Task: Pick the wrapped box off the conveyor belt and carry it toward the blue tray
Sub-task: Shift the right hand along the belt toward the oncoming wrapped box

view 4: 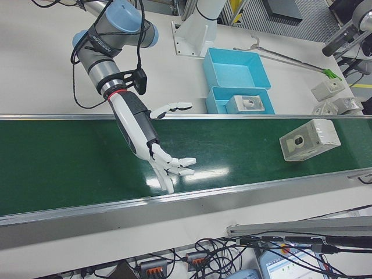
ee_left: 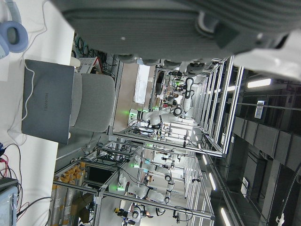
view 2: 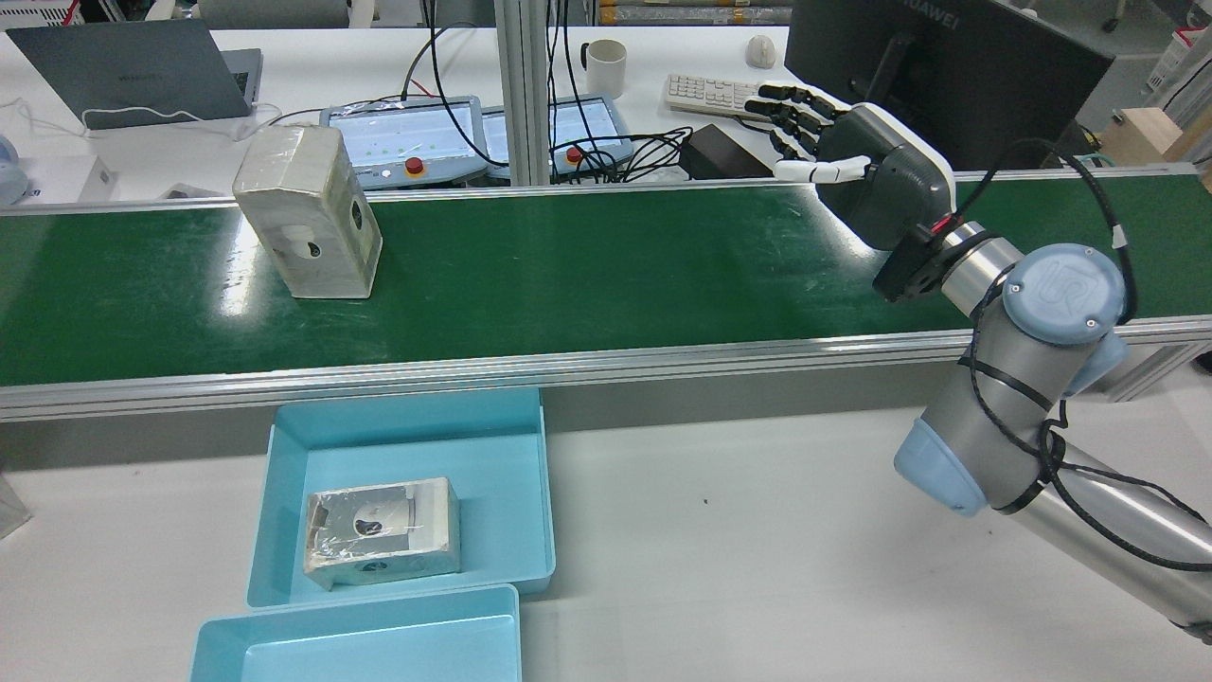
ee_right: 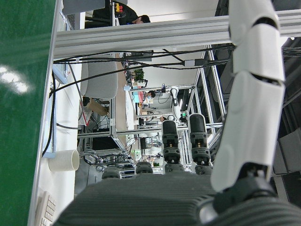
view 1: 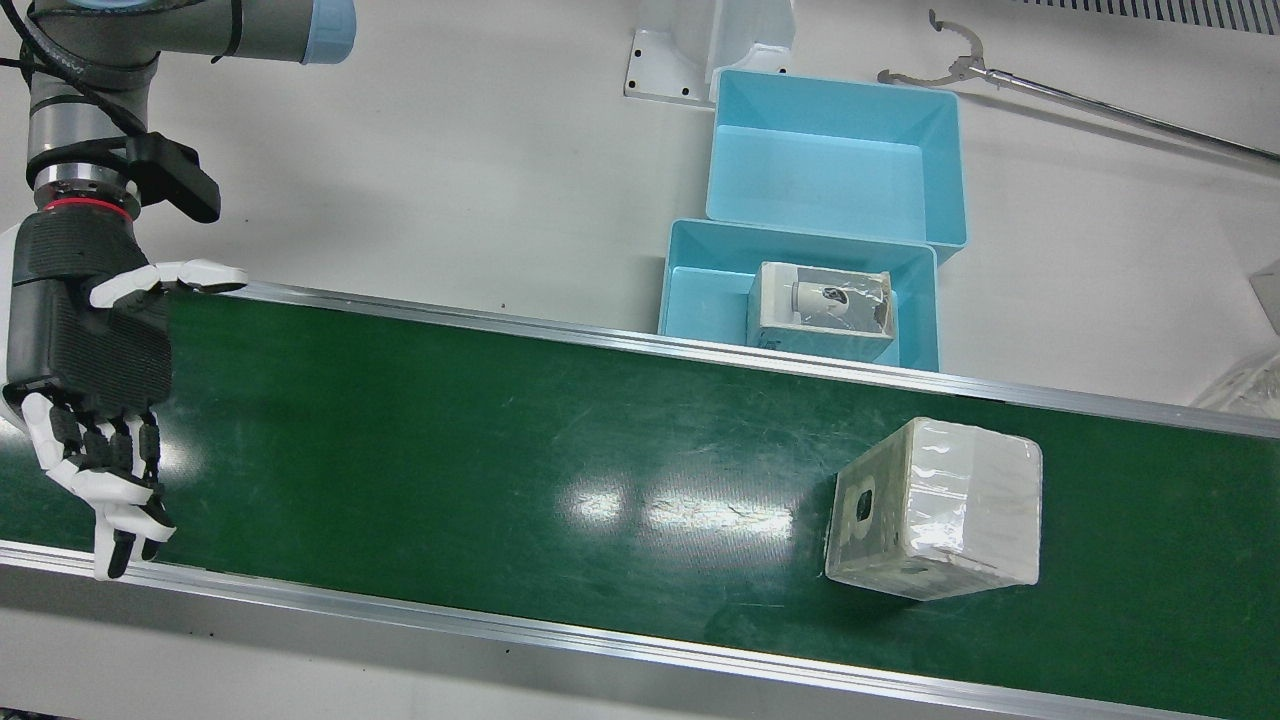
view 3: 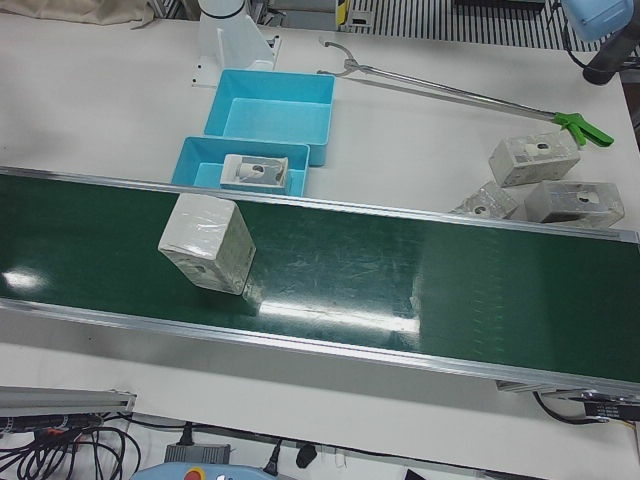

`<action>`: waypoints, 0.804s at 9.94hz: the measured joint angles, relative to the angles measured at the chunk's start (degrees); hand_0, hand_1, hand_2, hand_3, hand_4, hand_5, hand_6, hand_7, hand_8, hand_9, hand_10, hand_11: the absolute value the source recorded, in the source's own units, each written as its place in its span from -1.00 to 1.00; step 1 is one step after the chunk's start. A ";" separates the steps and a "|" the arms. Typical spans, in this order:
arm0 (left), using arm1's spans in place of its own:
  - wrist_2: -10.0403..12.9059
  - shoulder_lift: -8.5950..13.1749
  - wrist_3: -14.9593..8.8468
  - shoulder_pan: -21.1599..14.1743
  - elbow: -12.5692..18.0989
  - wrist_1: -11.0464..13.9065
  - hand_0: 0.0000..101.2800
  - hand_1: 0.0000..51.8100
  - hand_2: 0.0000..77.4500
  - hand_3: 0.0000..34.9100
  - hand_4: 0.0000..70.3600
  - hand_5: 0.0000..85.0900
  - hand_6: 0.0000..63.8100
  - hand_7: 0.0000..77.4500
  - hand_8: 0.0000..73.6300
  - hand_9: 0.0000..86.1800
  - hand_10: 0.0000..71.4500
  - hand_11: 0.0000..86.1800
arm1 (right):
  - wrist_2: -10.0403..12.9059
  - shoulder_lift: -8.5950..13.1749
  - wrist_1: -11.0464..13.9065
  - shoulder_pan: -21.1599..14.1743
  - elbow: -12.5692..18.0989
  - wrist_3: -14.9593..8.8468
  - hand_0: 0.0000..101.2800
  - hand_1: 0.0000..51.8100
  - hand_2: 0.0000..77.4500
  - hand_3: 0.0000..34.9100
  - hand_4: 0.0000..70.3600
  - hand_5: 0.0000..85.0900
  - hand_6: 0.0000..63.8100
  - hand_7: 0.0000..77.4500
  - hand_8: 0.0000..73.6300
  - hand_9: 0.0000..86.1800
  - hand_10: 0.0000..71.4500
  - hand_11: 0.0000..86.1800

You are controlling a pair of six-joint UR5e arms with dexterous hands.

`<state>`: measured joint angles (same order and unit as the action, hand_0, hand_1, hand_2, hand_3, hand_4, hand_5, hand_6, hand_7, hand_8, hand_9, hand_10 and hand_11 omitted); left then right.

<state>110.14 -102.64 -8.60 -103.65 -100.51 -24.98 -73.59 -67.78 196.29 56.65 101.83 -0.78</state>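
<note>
- Left hand (ee_left: pixel 188 23): only its palm edge shows, state impossible to tell.
- Right hand (view 1: pixel 95 390), nine o'clock over the conveyor belt (view 1: pixel 500 450), fingers spread, empty.
- One wrapped box (view 1: pixel 935 508) on the belt; two blue trays (view 1: pixel 835 160), one holding a second box (view 1: pixel 822 312).

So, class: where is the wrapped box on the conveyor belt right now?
In the front view the wrapped box sits on the green conveyor belt toward the view's right, just below the nearer blue tray, far from the right hand.

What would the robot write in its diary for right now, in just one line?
right robot hand: open, over belt | box: on belt, untouched | tray: holds another box | left robot hand: barely seen
</note>
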 joint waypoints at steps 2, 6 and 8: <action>0.00 0.00 0.00 0.00 0.00 0.00 -1.00 -1.00 -0.99 -1.00 -1.00 -0.97 -1.00 -0.99 -0.99 -1.00 -1.00 -1.00 | -1.80 -0.34 -0.05 0.28 -0.19 0.13 -0.08 -0.54 -0.58 -0.36 -0.69 -0.41 -0.91 -0.49 -1.00 -0.95 -1.00 -0.96; 0.00 0.00 0.00 0.00 0.00 0.00 -1.00 -1.00 -0.97 -1.00 -1.00 -0.97 -1.00 -0.99 -0.99 -1.00 -0.98 -1.00 | -2.75 -0.73 -0.74 0.49 1.02 0.20 -0.08 -0.49 -0.52 -0.59 -0.64 -0.37 -0.86 -0.44 -1.00 -0.90 -1.00 -0.96; 0.00 0.00 0.00 0.00 0.00 0.00 -1.00 -1.00 -0.97 -1.00 -1.00 -0.97 -1.00 -0.99 -0.99 -1.00 -0.98 -0.99 | -2.51 1.29 -0.45 -0.07 0.81 -0.67 -0.07 -0.39 -0.44 -0.62 -0.57 -0.36 -0.81 -0.34 -1.00 -0.89 -1.00 -0.96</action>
<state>110.14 -102.64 -8.59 -103.65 -100.50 -24.98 -76.10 -66.49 195.84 56.58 102.64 -1.45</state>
